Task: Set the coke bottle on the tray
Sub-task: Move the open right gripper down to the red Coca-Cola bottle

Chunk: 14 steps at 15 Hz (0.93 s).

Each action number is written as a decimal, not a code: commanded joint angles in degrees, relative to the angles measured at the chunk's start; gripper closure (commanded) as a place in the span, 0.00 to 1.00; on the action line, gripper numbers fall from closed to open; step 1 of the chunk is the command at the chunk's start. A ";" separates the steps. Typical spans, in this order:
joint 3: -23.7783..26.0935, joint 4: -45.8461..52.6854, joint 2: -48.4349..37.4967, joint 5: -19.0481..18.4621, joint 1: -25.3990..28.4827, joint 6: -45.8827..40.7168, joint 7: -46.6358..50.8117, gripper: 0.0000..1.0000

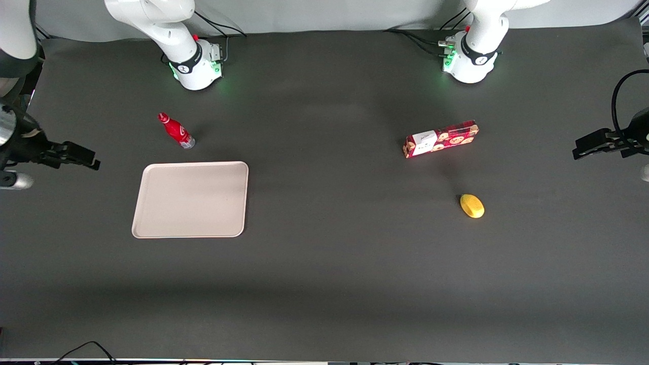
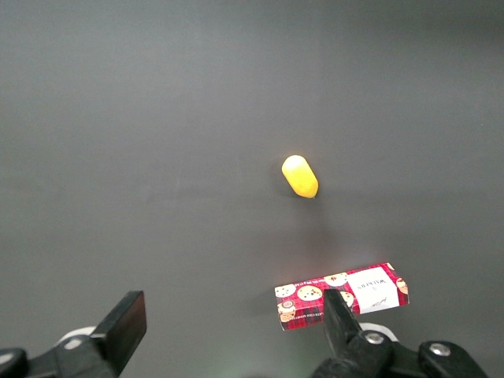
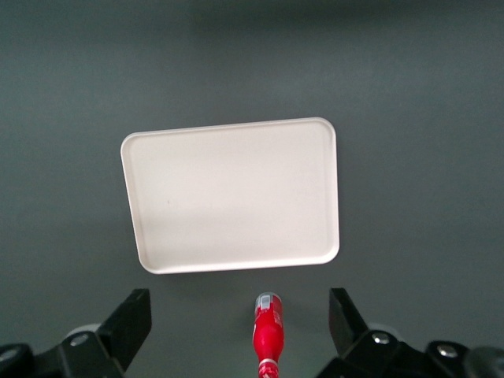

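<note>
The coke bottle (image 1: 176,131), small, red, with a red cap and a silvery base, seems to stand upright on the dark table. It is just farther from the front camera than the tray (image 1: 190,199), a large flat beige-pink rectangle with nothing on it. My right gripper (image 1: 83,156) hangs above the table at the working arm's end, well off to the side of both. In the right wrist view the gripper (image 3: 239,309) is open and empty, with the bottle (image 3: 267,327) showing between its fingers far below and the tray (image 3: 232,193) past it.
A long red cookie box (image 1: 441,139) and a yellow lemon-like object (image 1: 472,206) lie toward the parked arm's end; both show in the left wrist view, the box (image 2: 342,295) and the yellow object (image 2: 300,176). The working arm's base (image 1: 195,66) stands near the bottle.
</note>
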 commanded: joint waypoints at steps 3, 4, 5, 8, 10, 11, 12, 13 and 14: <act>1.00 -33.13 -22.44 0.05 0.07 12.17 -0.67 0.00; 1.00 -36.74 -24.47 0.05 0.07 13.40 -0.76 0.00; 1.00 -40.00 -26.23 0.05 0.07 14.37 -0.85 0.00; 2.22 -49.58 -30.29 0.05 0.07 19.38 -1.11 0.00; 2.93 -54.16 -31.08 0.05 0.07 22.02 -1.20 0.00; 2.93 -55.49 -31.09 -0.03 0.07 22.81 -1.64 0.00; 2.93 -56.37 -30.91 -0.04 0.07 23.00 -2.77 0.00; 2.93 -57.16 -30.65 -0.04 -0.01 23.17 -3.57 0.00; 2.84 -57.87 -30.56 -0.12 -0.19 23.17 -3.92 0.00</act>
